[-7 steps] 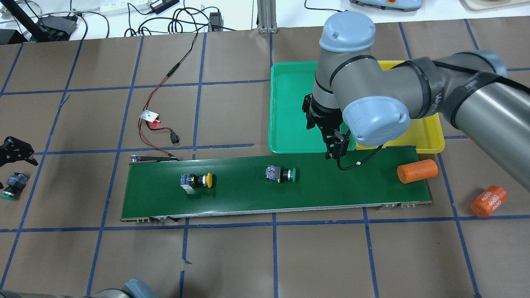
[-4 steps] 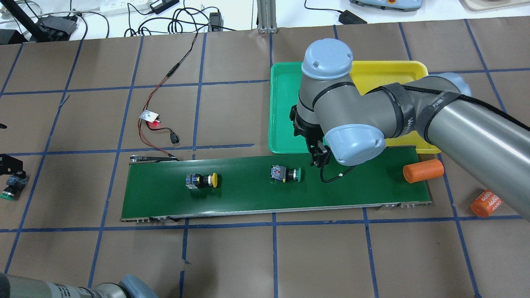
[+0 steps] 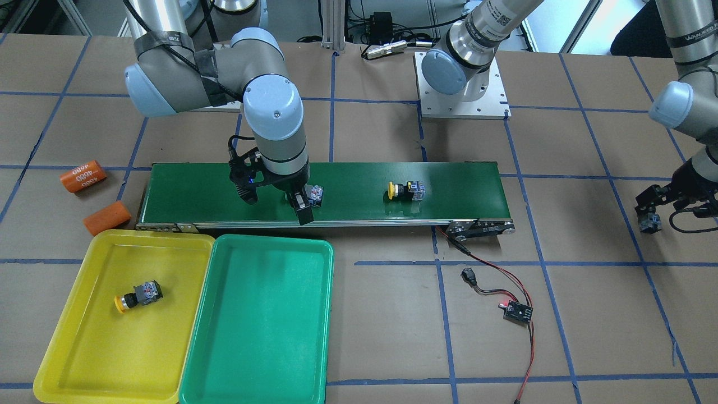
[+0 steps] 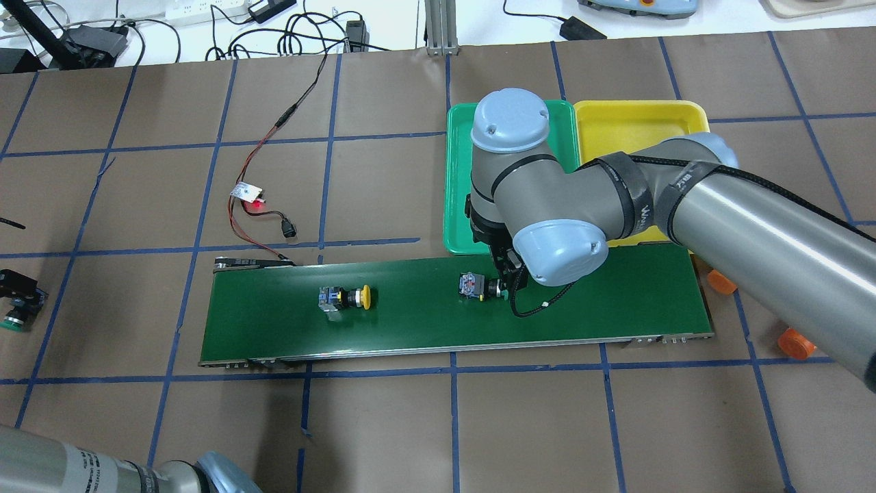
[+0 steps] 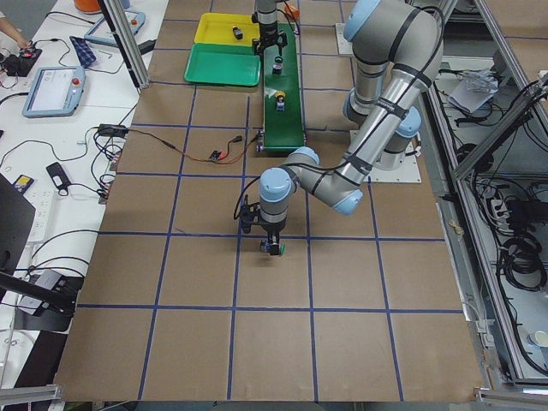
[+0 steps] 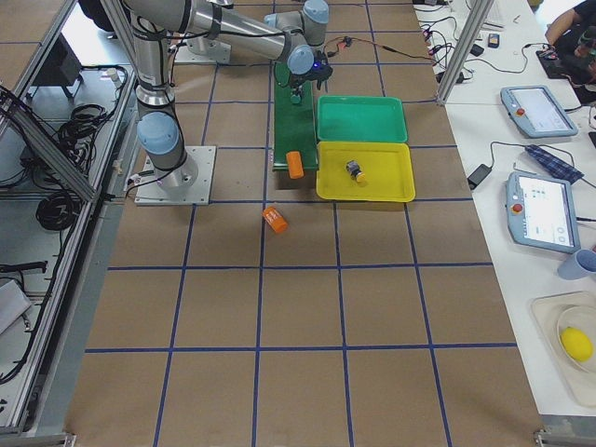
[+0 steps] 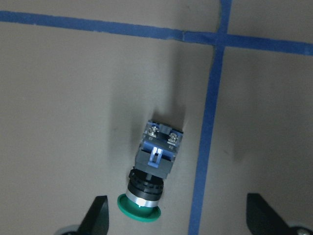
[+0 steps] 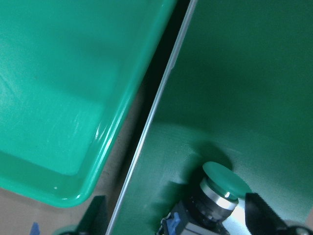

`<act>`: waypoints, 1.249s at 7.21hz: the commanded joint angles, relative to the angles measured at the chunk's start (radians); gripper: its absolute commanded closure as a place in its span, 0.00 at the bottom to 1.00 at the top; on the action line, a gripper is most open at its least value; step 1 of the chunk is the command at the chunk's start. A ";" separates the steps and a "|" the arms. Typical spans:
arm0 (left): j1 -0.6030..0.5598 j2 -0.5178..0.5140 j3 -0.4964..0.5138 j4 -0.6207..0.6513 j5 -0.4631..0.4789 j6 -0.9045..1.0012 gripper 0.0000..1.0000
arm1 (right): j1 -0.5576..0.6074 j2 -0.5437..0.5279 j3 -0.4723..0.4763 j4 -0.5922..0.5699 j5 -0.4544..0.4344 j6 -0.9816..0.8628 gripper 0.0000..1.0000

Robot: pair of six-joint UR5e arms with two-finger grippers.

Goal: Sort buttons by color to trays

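Note:
A green-capped button (image 4: 479, 286) (image 3: 314, 194) lies on its side on the conveyor belt (image 4: 410, 322). My right gripper (image 4: 508, 275) (image 8: 178, 223) hangs open just over it, the green cap (image 8: 222, 180) between the fingertips. A yellow-capped button (image 4: 347, 298) (image 3: 405, 191) lies further along the belt. Another yellow one (image 3: 138, 296) rests in the yellow tray (image 3: 84, 342). Beside it, the green tray (image 3: 258, 320) holds nothing. Off at the table's left, my left gripper (image 7: 178, 220) (image 4: 14, 284) is open above a second green button (image 7: 154, 169) (image 4: 15, 315).
Two orange cylinders (image 3: 83, 175) (image 3: 106, 217) lie on the table past the belt's end, near the yellow tray. A small circuit board with red and black wires (image 3: 516, 310) lies beside the belt's long side, near its other end. Blue tape lines grid the brown table.
My right gripper swung from over the trays' edge to the green button on the belt. Both belt buttons drifted right, and the orange cylinder left the belt's end. My left gripper shifted towards its button.

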 commanded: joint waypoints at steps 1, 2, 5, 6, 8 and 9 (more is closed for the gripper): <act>0.002 -0.051 0.020 0.006 0.002 0.018 0.17 | -0.001 0.004 0.038 -0.002 0.002 0.001 0.00; 0.000 -0.058 0.020 0.006 -0.001 0.015 0.57 | -0.007 0.003 0.048 -0.010 -0.009 -0.007 0.12; -0.006 -0.023 0.007 -0.011 -0.001 -0.025 0.99 | -0.034 -0.002 0.036 -0.027 0.001 -0.002 1.00; -0.013 0.016 0.023 -0.074 0.001 -0.116 0.99 | -0.041 -0.007 0.032 -0.024 0.005 -0.014 1.00; -0.100 0.140 0.039 -0.254 0.004 -0.540 0.99 | -0.047 -0.017 -0.022 -0.018 -0.009 -0.018 1.00; -0.147 0.184 0.022 -0.291 0.005 -0.720 0.99 | -0.073 -0.011 -0.087 -0.019 -0.007 -0.024 1.00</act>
